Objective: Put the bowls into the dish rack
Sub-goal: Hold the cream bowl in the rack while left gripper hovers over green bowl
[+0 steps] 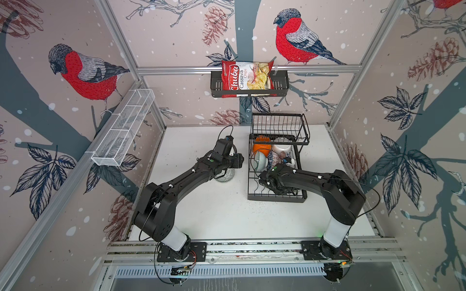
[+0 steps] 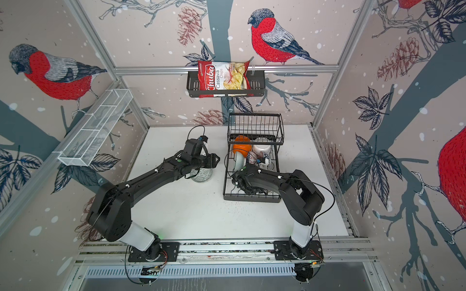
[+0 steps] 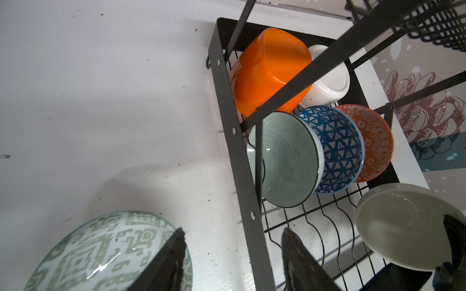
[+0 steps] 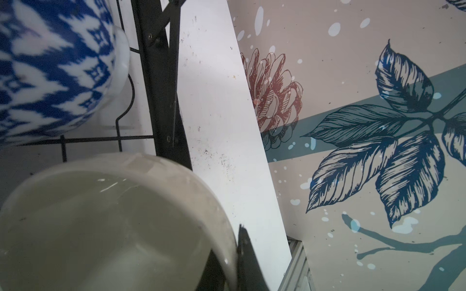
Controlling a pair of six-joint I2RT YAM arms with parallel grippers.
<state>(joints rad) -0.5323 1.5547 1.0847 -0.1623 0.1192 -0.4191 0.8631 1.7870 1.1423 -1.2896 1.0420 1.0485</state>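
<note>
While your right jaws pinch the rim of the cream bowl (image 4: pixel 100 214), which tilts over the curved dividers (image 3: pixel 327 226) of the dish rack (image 1: pixel 277 199), your left jaws stand apart and hold nothing above the green-patterned bowl (image 3: pixel 100 252). That bowl sits upright on the worktop (image 1: pixel 227 216), just beside the rack. Under the raised basket (image 1: pixel 277 126), an orange bowl (image 3: pixel 267 70) and a white bowl (image 3: pixel 330 83) lie at the back. Before them a pale teal bowl (image 3: pixel 290 158), a blue-patterned bowl (image 3: pixel 338 151) and an orange-red patterned bowl (image 3: pixel 375 143) stand on edge, side by side.
</note>
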